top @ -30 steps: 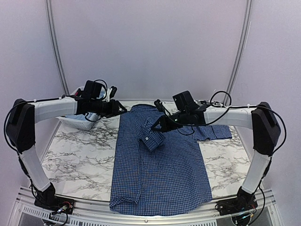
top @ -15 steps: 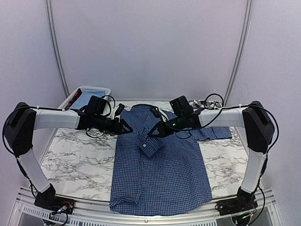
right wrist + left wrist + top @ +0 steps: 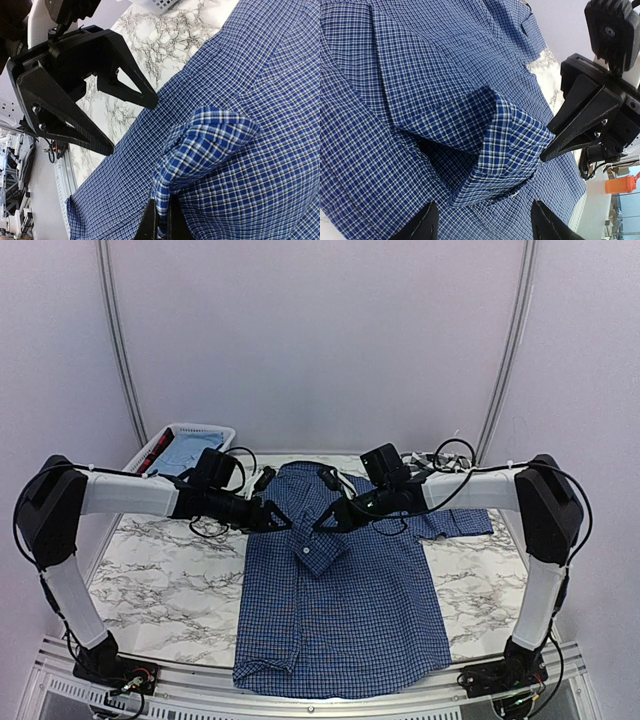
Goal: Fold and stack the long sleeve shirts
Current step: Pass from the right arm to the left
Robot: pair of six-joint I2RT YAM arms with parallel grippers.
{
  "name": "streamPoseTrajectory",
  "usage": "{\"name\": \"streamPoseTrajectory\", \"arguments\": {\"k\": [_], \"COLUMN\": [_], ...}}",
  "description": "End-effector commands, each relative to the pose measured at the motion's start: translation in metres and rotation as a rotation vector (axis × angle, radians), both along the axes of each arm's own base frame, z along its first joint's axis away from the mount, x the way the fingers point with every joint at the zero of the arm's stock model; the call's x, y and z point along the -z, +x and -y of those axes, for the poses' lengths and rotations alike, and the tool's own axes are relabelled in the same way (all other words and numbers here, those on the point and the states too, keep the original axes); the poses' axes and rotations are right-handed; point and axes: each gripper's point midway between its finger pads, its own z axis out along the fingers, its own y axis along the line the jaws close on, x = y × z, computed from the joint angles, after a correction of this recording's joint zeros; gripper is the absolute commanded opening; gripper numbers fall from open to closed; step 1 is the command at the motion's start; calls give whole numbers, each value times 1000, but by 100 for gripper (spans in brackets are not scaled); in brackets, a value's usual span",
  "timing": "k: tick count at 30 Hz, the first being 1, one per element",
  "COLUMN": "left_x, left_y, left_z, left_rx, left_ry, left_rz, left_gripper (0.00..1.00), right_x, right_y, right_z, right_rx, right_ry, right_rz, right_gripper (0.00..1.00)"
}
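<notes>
Over blue shirt (image 3: 340,610): right fingers (image 3: 146,226) apparently pinching sleeve cuff (image 3: 515,140); left fingers (image 3: 547,225) spread wide.

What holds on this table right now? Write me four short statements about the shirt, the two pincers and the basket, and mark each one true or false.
1. The right pincer is shut on the sleeve of the blue checked shirt. True.
2. The left pincer is clamped on the collar. False: its jaws stand open beside the shirt's shoulder and hold nothing.
3. The whole shirt hangs in the air, clear of the marble table. False: its body lies spread on the table, with the sleeve folded across the chest.
4. A white basket stands at the far left corner with cloth in it. True.
</notes>
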Motion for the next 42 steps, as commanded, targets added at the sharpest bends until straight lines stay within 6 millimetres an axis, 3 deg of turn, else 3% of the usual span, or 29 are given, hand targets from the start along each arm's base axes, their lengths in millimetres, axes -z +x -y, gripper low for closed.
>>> {"name": "streamPoseTrajectory", "arguments": {"k": [1, 14, 20, 22, 24, 26, 31, 35, 42], "left_x": [-8, -18, -19, -15, -6, 2, 21, 25, 25], "left_y": [-5, -15, -17, -19, -19, -19, -17, -14, -6], "left_z": [17, 12, 13, 13, 10, 9, 16, 18, 27], "left_rx": [46, 23, 29, 37, 33, 50, 96, 106, 133], "left_ry": [-23, -64, -79, -75, -46, -27, -26, -34, -55], "left_rz": [29, 47, 39, 35, 45, 48, 31, 40, 36], "left_gripper": [64, 37, 31, 36, 50, 57, 61, 70, 71], "right_x": [-16, -14, -15, -15, -17, -20, -25, -28, -33], "right_y": [5, 5, 4, 4, 4, 2, -5, -6, -7], "right_z": [-10, -8, -8, -8, -9, -9, -8, -6, -6], "right_rx": [-21, -13, -13, -17, -21, -32, -59, -66, -73], "right_ry": [32, 21, 20, 23, 29, 34, 47, 42, 59], "right_rz": [44, 39, 39, 38, 37, 37, 26, 27, 24], "right_gripper": [0, 0, 0, 0, 0, 0, 0, 0, 0]}}
